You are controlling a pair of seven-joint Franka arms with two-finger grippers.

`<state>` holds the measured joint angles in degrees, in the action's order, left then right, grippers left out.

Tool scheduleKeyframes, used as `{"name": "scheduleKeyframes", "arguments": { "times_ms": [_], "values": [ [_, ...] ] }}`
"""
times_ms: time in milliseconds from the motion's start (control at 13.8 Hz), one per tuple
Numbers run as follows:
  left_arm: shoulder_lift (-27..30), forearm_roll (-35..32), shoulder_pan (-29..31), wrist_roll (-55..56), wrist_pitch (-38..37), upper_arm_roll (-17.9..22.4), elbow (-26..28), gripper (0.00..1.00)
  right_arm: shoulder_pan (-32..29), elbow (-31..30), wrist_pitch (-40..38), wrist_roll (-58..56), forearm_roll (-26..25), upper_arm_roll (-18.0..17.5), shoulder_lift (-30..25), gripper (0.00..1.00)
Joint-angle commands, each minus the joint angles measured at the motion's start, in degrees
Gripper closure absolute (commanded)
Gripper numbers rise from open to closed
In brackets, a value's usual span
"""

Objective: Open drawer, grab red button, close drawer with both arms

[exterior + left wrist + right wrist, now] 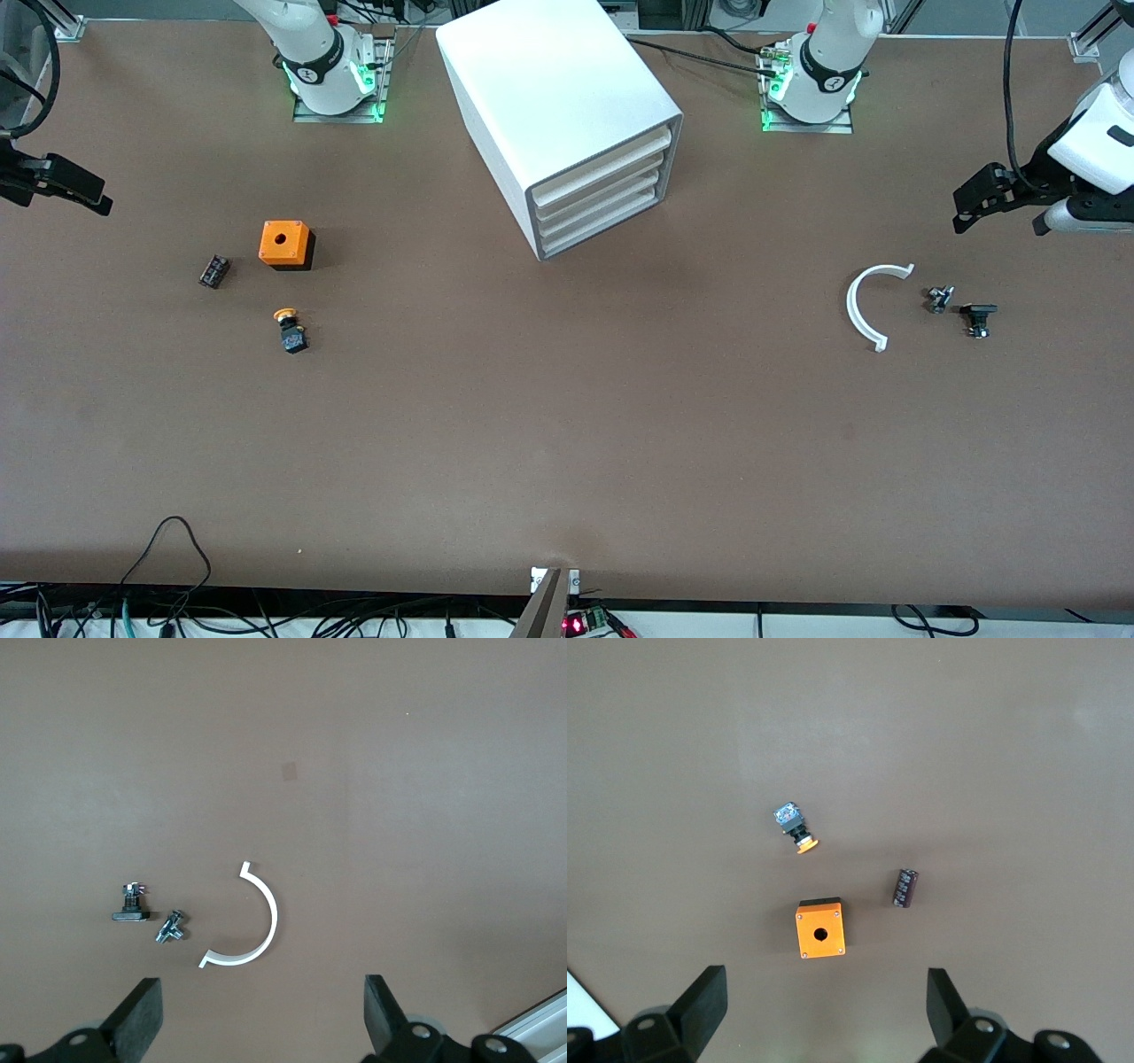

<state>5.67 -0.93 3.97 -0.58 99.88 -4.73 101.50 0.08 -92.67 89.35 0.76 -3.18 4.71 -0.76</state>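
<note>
The white four-drawer cabinet (558, 97) stands between the two arm bases, with all drawers shut. The drawer (602, 184), second from top, shows only its cream front strip. The red-capped button is hidden. My left gripper (966, 208) is open and empty, up in the air at the left arm's end of the table; in the left wrist view (263, 1019) it is over bare table beside a white curved piece (257, 930). My right gripper (84, 197) is open and empty at the right arm's end; in the right wrist view (824, 1014) it is over table beside the orange box (820, 928).
An orange box with a hole (285, 244), a small dark cylinder (213, 271) and an orange-yellow capped button (290, 330) lie toward the right arm's end. A white curved piece (864, 306), a small metal bolt (939, 299) and a black fitting (978, 317) lie toward the left arm's end.
</note>
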Motion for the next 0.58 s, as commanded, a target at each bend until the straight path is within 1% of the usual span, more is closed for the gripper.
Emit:
{"name": "scheduleKeyframes", "arguments": {
  "times_ms": [0, 72, 362, 507],
  "values": [
    [-0.8, -0.7, 0.0, -0.1, -1.4, -0.1, -2.3, 0.00, 0.0, -1.5, 0.8, -1.2, 0.7, 0.1, -1.2, 0.00],
    [-1.2, -0.7, -0.1, 0.0, -1.5, -0.1, -3.1, 0.00, 0.0, -1.3, 0.7, -1.2, 0.7, 0.1, -1.0, 0.00],
    [-1.5, -0.7, -0.1, 0.0, -1.4, -0.3, -3.2, 0.00, 0.0, -1.3, 0.6, -1.1, 0.7, 0.1, -1.0, 0.00],
    [-2.7, -0.6, -0.1, -0.4, -1.3, 0.1, -5.1, 0.00, 0.1, -1.3, 0.5, -1.1, 0.7, 0.1, -1.0, 0.00]
  ]
}}
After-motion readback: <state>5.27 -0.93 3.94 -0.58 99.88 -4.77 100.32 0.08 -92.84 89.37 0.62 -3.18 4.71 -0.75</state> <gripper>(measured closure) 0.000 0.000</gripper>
